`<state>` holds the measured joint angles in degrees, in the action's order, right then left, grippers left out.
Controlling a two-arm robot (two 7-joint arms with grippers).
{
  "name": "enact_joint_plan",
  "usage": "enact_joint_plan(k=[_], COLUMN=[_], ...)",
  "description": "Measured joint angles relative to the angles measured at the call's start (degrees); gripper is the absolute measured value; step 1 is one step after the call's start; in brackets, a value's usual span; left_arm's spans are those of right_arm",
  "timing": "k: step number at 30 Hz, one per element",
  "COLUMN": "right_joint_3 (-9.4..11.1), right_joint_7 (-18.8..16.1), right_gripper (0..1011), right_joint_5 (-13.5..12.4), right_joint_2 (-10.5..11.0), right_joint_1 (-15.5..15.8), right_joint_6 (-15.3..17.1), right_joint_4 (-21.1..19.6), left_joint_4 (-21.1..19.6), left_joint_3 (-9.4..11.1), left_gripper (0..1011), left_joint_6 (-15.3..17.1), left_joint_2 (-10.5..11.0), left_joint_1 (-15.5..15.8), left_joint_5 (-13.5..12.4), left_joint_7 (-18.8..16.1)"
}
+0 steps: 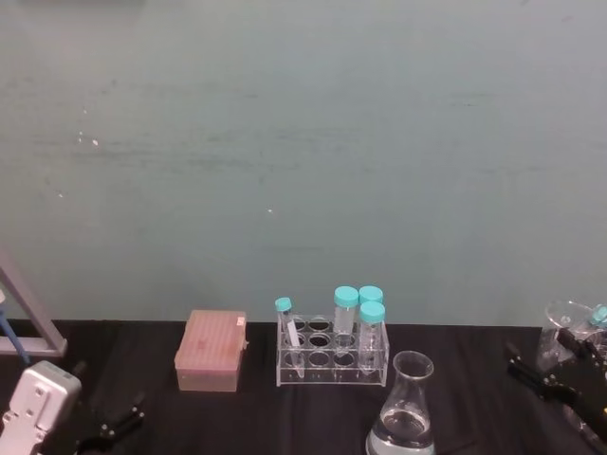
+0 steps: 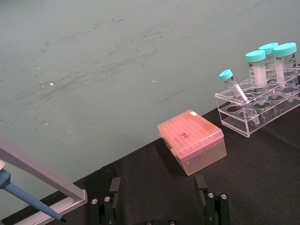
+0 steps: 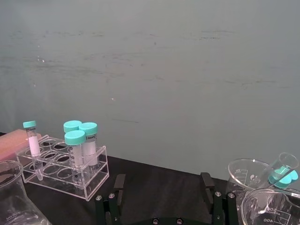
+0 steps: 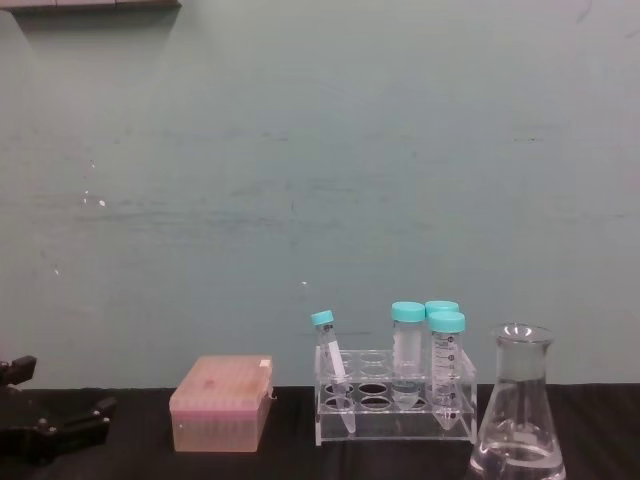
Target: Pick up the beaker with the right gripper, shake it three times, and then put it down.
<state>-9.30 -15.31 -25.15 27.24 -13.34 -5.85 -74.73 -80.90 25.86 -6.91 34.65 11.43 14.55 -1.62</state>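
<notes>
The beaker (image 1: 402, 409) stands upright at the lower right of the head view, just in front of the tube rack (image 1: 332, 353). The right gripper (image 3: 165, 197) hangs at the bottom of its wrist view, fingers (image 3: 117, 190) spread wide and holding nothing. The left gripper (image 2: 159, 199), likewise spread and empty, sits low before the pink tip box (image 2: 192, 140).

Your left claw (image 1: 109, 428) sits low at the near left corner of the tabletop, its thin fingers (image 2: 107, 206) spread apart with nothing between them. Your right claw (image 1: 555, 379) rests low at the far right edge, and its two flat jaws likewise stand apart, gripping nothing. Both arms lie close to the tabletop.
</notes>
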Motion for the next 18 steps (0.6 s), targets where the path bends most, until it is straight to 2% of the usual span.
enact_joint_plan(k=[18], right_joint_3=[-0.13], right_joint_7=[0.33], right_gripper=[1000], right_joint_5=[0.26], right_joint_2=[0.05], right_joint_1=[-0.07], right_joint_6=[-0.23], right_joint_4=[-0.06], left_joint_4=[0.0], left_joint_3=[0.0], left_gripper=[1000], left_joint_6=[0.0], left_joint_2=[0.0], left_joint_1=[0.0], left_joint_5=[0.0], left_joint_7=[0.0])
